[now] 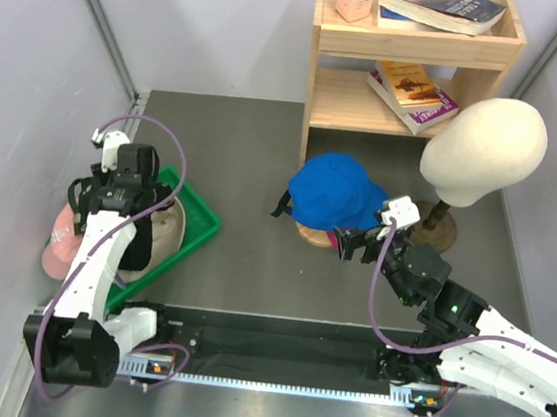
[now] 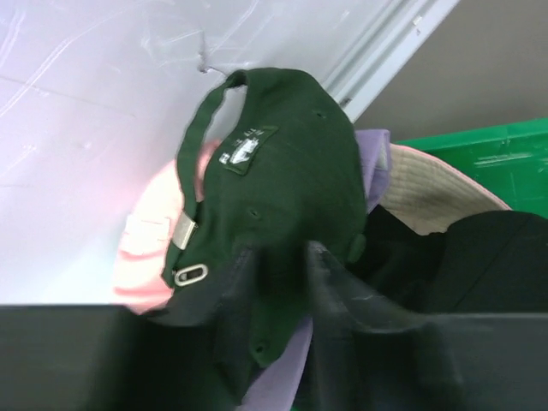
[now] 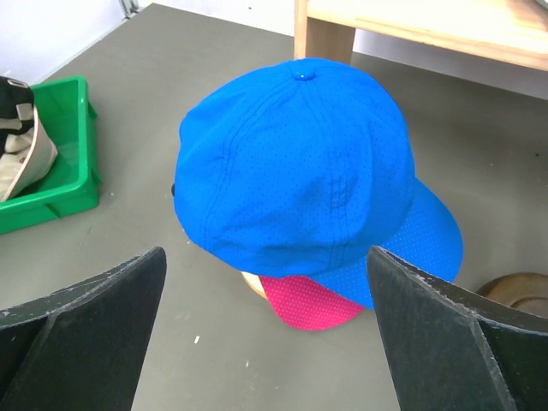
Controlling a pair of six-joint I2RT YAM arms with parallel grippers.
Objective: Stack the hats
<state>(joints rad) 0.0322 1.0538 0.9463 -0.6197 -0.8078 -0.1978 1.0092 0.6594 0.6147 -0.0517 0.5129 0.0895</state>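
Observation:
A blue cap (image 1: 336, 193) (image 3: 300, 163) sits on top of a bright pink hat, whose brim (image 3: 312, 301) pokes out beneath it. Both rest on a low wooden stand (image 1: 308, 234). My right gripper (image 1: 360, 240) (image 3: 265, 342) hangs open just in front of this stack, touching nothing. At the left wall, my left gripper (image 1: 107, 211) (image 2: 287, 265) is shut on a fold of the dark green cap (image 2: 282, 171). That cap lies over a lavender cap (image 2: 372, 163) and a pale pink cap (image 2: 158, 231) (image 1: 58, 244).
A green tray (image 1: 196, 221) (image 2: 505, 163) beside the left arm holds a beige hat (image 2: 428, 193). A cream mannequin head (image 1: 487, 142) stands at the right. Behind it is a wooden shelf (image 1: 415, 73) with books. Walls close in on both sides.

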